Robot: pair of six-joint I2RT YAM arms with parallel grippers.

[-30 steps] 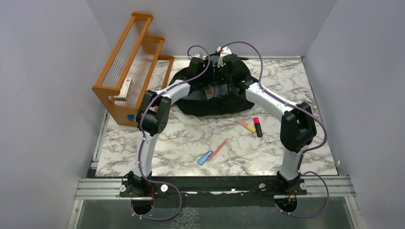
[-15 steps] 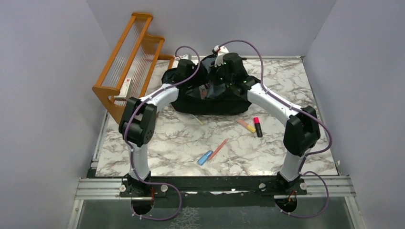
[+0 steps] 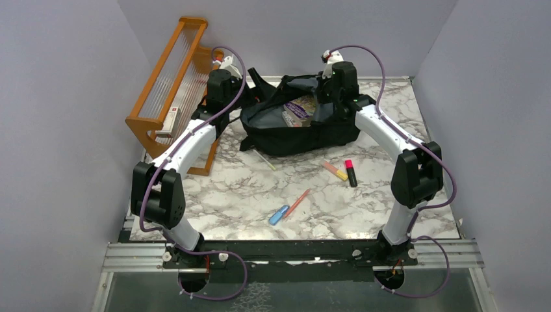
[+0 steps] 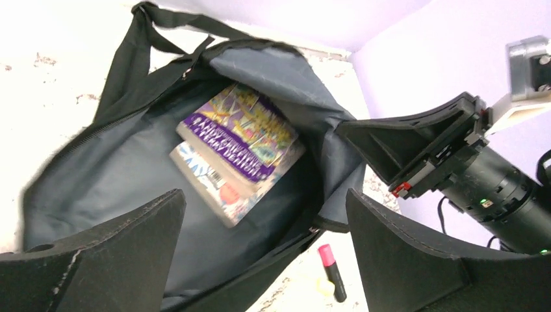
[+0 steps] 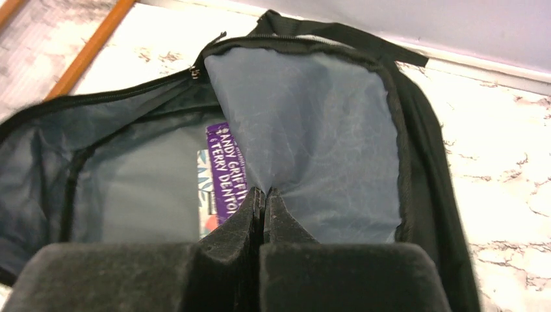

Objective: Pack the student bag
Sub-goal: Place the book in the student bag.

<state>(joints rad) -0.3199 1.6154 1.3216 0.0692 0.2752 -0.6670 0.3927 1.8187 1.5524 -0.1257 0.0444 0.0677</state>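
Note:
The student bag (image 3: 292,133) lies at the back middle of the table, its mouth wide open and grey lining showing. A purple-covered book (image 3: 299,107) lies on another book inside it, seen too in the left wrist view (image 4: 250,140) and the right wrist view (image 5: 224,162). My right gripper (image 3: 330,101) is shut on the bag's grey-lined flap (image 5: 312,117) and holds it up; the fingertips (image 5: 256,198) pinch the fabric. My left gripper (image 3: 224,97) is wide open and empty, left of the bag by the rack, facing the bag's inside (image 4: 130,162).
A wooden rack (image 3: 175,91) stands at the back left, close to my left arm. In front of the bag lie a pink highlighter (image 3: 351,172), an orange highlighter (image 3: 334,170), a thin yellow stick (image 3: 265,160), an orange pen (image 3: 297,203) and a blue marker (image 3: 279,214).
Both grippers have moved apart from over the bag: the left went left towards the rack, the right went right with the flap. The bag's mouth now gapes and the books show.

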